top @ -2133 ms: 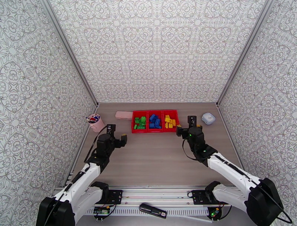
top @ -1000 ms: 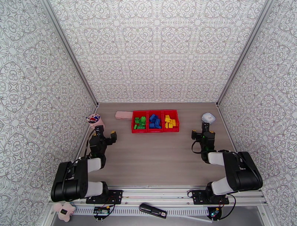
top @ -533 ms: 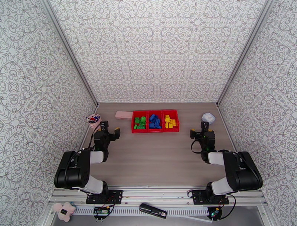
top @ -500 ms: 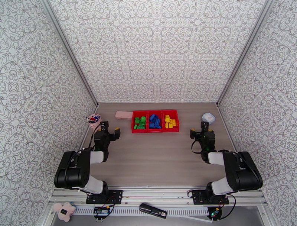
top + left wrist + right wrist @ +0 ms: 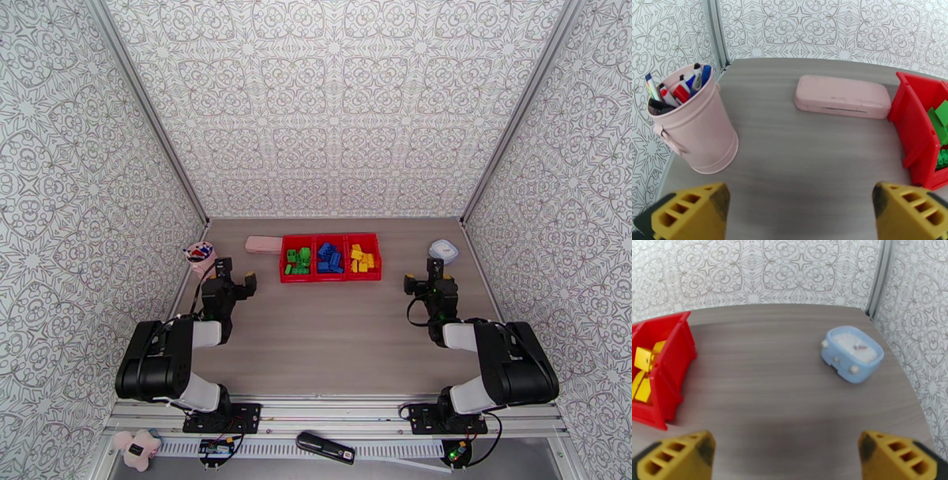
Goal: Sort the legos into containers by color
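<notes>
Legos point(image 5: 328, 259): green, blue, yellow, one colour per compartment of the red containers point(image 5: 331, 278), far centre of table point(image 5: 332, 339), unmoved. Left gripper point(image 5: 237, 272) and right gripper point(image 5: 424, 276): jaws wide apart, empty, arms now folded back from the containers.

Our right claw point(image 5: 790, 461) stands spread over the grey wood-grain worktop point(image 5: 762, 382); red plastic bin point(image 5: 675, 354) of yellow studded bricks point(image 5: 643, 358) at nine o'clock, pale blue clock at two.
</notes>
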You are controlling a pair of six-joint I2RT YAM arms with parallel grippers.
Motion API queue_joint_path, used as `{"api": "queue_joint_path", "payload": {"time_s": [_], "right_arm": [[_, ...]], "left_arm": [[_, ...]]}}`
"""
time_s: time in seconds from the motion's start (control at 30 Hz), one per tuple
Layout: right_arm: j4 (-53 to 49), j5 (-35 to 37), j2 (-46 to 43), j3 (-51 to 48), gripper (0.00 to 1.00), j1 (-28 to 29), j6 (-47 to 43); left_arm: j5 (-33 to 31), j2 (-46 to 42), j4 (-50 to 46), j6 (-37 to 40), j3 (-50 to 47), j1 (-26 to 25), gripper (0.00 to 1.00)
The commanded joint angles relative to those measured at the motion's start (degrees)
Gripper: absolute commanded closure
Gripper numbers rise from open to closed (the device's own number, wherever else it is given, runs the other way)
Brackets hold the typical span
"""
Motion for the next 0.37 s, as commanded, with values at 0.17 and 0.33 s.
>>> {"api": "queue_joint_path", "payload": {"time_s": [0.17,0.33], "right_arm": [[1.0,-0.5,0.3,0.8,0.0,-0.5,0.2],[1.3,-0.5,0.2,0.6,0.0,-0.6,0.1]], "left_arm": [[-0.8,0.1,-1.4,1.0,0.8,0.0,0.0],[-1.0,0.0,-1.1,1.1,0.5,-0.1,0.0]]}}
